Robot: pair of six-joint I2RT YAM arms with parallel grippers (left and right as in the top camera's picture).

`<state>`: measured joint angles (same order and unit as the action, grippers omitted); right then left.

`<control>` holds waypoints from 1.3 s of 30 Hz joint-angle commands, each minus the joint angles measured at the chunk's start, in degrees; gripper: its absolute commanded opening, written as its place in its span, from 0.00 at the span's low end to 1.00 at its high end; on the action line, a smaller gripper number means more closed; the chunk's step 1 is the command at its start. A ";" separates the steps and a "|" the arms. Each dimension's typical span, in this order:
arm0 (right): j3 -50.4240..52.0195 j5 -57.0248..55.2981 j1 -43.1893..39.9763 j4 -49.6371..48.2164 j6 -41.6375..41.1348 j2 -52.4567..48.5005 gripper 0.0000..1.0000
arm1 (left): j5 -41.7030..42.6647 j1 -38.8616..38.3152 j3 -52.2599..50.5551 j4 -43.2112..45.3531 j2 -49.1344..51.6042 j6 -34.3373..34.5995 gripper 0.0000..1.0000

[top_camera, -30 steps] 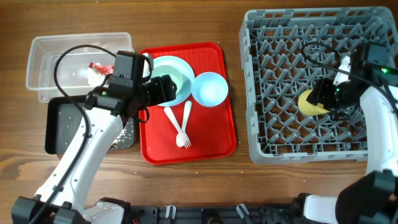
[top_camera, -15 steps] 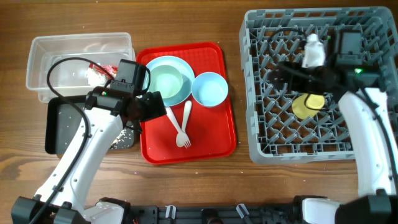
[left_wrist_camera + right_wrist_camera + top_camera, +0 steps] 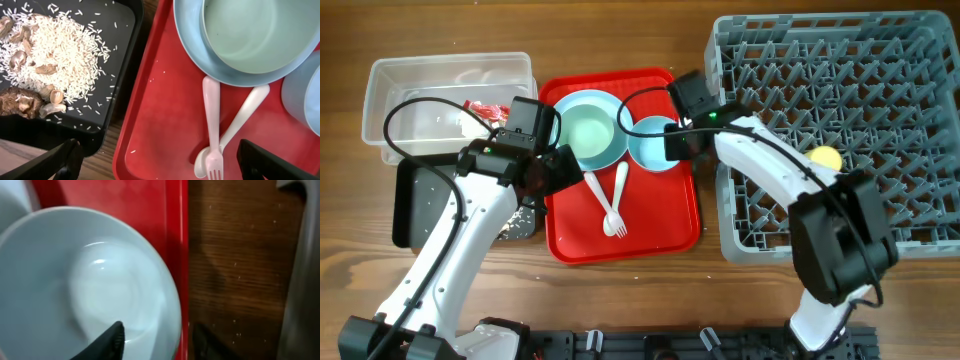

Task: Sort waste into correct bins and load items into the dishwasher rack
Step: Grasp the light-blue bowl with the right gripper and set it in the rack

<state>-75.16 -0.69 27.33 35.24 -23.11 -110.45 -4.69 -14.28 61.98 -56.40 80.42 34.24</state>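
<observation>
Swung off the dishwasher rack (image 3: 820, 60), where the yellow cup (image 3: 825, 157) now lies, the right tool (image 3: 159, 341) hangs open and empty astride the right rim of the blue bowl (image 3: 85, 285), which sits mouth-up at the far right of the red tray (image 3: 670, 220). Loading is in hand, and next it should pinch that rim and lift. Left tool (image 3: 165, 159), open and empty, hovers over the red tray's left rim, left of the fork (image 3: 212, 115) and spoon (image 3: 240, 117), whose long axes run far to near with the heads nearest.

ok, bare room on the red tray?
Front right: between the fork and spoon and the red tray's right rim, in front of the blue bowl. Front left, by the left rim, under the left gripper. Back crowded: plate, green bowl, right gripper.
</observation>
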 commanded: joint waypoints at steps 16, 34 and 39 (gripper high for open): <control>-2.86 -9.29 -2.99 0.66 1.03 15.34 0.04 | -0.92 0.31 0.02 0.02 -0.87 0.96 1.00; -2.84 -71.12 -11.43 -56.50 68.41 5.46 0.05 | -0.94 0.31 0.02 1.33 -0.87 0.96 1.00; -1.29 -72.74 -10.38 -54.01 60.74 1.03 0.04 | -0.94 0.31 0.02 1.33 -0.87 0.96 1.00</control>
<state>-77.28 -70.39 16.01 -18.65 41.74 -108.71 -4.69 -14.28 61.98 -55.09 80.38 34.46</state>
